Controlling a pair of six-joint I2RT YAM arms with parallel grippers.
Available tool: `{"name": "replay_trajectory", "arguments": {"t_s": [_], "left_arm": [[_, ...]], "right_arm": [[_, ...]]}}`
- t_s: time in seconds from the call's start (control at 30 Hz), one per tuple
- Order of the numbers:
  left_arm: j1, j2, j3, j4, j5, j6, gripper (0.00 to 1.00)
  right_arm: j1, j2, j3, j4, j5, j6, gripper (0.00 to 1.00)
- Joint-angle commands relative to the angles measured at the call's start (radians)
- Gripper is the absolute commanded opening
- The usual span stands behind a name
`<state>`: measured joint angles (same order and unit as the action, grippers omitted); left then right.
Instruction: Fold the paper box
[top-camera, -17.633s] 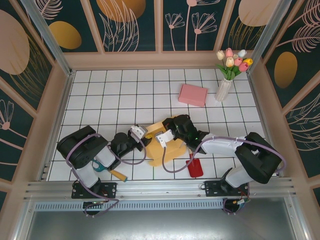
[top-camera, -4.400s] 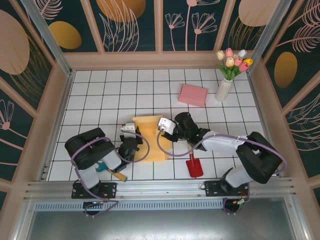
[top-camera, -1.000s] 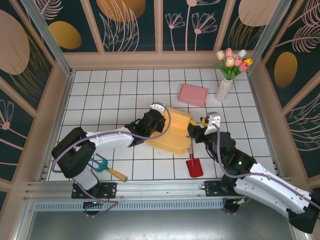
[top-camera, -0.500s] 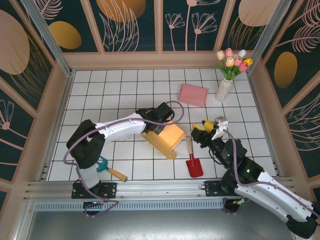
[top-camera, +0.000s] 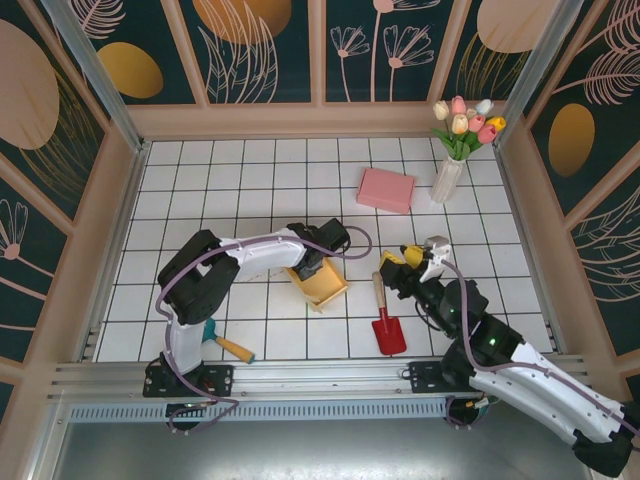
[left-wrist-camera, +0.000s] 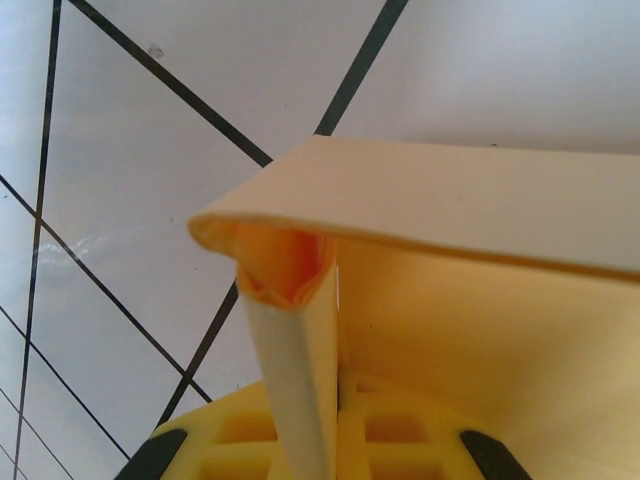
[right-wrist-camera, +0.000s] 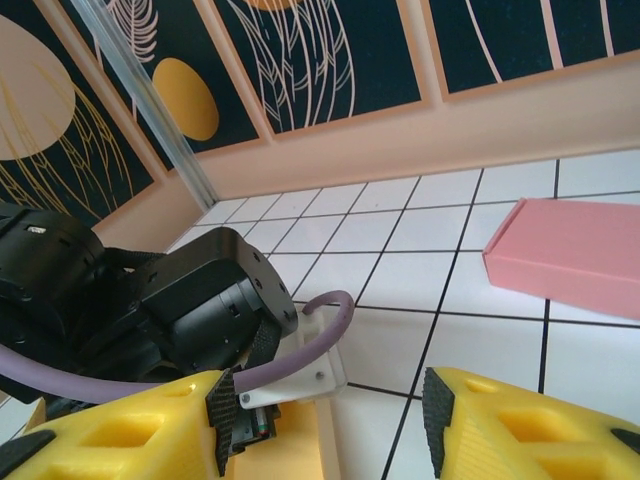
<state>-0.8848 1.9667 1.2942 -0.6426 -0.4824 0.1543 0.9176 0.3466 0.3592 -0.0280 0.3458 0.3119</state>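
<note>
A thin wall of the yellow paper box (top-camera: 322, 284) is pinched between the left fingers (left-wrist-camera: 225, 448), which are pressed together on it. The rest of the box is seen just past their tips, over the bench (top-camera: 200, 190). The right fingers (right-wrist-camera: 120, 425) are seen spread apart, with the box off to their left, untouched by them.

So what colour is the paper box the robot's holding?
The paper box is yellow, clearest in the top external view.

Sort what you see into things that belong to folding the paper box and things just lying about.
Job: yellow paper box, pinched by left arm's fingers.
Lying about: pink rectangular box, white vase of tulips, red plastic trowel, teal hand rake with wooden handle.
</note>
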Motion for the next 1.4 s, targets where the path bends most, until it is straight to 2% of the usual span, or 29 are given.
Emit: {"name": "replay_trajectory", "arguments": {"t_s": [0.0,0.07,0.17,0.3,0.47,0.63,0.73,0.83,0.9,0.97,1.03,1.17,1.37], "left_arm": [[-0.006,0.017,0.023,-0.006,-0.038,0.049,0.02],[-0.006,0.012,0.045,0.001,-0.044,0.048,0.09],[-0.006,0.007,0.089,0.011,-0.05,0.05,0.29],[-0.006,0.03,0.157,-0.002,-0.102,0.051,0.41],[-0.006,0.057,0.242,-0.06,-0.138,0.036,0.41],[-0.008,-0.007,0.302,-0.063,-0.131,-0.054,0.36],[-0.007,-0.102,0.324,-0.031,-0.067,-0.2,0.37],[-0.007,-0.241,0.285,0.027,-0.026,-0.43,0.39],[-0.007,-0.35,0.237,0.016,-0.032,-0.63,0.48],[-0.008,-0.447,0.176,0.018,0.002,-0.766,0.59],[-0.007,-0.535,0.075,0.057,0.066,-0.874,0.63],[-0.008,-0.642,-0.092,0.083,0.196,-1.031,0.65],[-0.008,-0.732,-0.243,0.187,0.276,-1.131,0.65]], "right_arm": [[-0.003,0.006,-0.005,0.028,-0.005,0.019,0.56],[-0.004,0.012,-0.005,0.028,-0.007,0.021,0.55],[-0.003,0.014,-0.006,0.029,-0.005,0.023,0.56],[-0.002,0.015,-0.007,0.025,0.004,0.024,0.56],[-0.003,0.015,-0.008,0.021,0.012,0.023,0.56],[-0.003,0.014,-0.009,0.022,0.01,0.024,0.56],[-0.003,0.015,-0.011,0.02,0.016,0.021,0.56],[-0.003,0.019,-0.012,0.021,0.027,0.019,0.56],[-0.003,0.026,-0.012,0.022,0.033,0.016,0.56],[-0.003,0.034,-0.011,0.024,0.039,0.015,0.56],[-0.003,0.044,-0.009,0.023,0.041,0.014,0.56],[-0.003,0.054,-0.004,0.022,0.039,0.012,0.56],[-0.003,0.056,-0.004,0.013,0.047,0.006,0.56]]}}
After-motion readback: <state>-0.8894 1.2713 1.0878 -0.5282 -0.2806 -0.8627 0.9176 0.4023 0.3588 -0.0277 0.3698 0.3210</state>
